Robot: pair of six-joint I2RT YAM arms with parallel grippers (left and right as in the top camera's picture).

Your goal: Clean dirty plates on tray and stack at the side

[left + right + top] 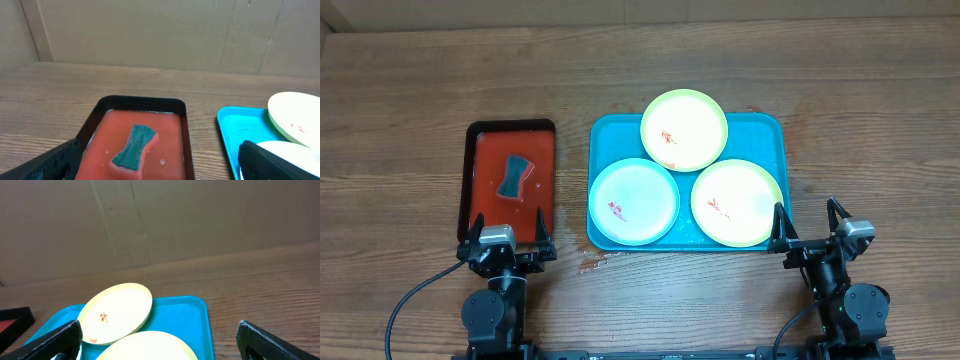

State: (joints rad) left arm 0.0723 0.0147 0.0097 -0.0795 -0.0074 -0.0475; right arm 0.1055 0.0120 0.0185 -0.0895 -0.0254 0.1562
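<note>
Three plates lie on the turquoise tray (765, 130): a yellow-green plate (684, 130) at the back, a blue-white plate (633, 201) at front left, a yellow-green plate (737, 203) at front right. Each has small red smears. My left gripper (506, 236) is open and empty at the near edge of the black tray. My right gripper (810, 228) is open and empty just right of the turquoise tray's front corner. In the right wrist view the back plate (116, 311) and the tray (185, 317) show between the open fingers (160, 347).
A small black tray (475, 135) with a red inside stands left of the turquoise tray and holds a teal sponge (516, 176); the sponge also shows in the left wrist view (134, 146). Small red spots mark the table (588, 265) in front of the trays.
</note>
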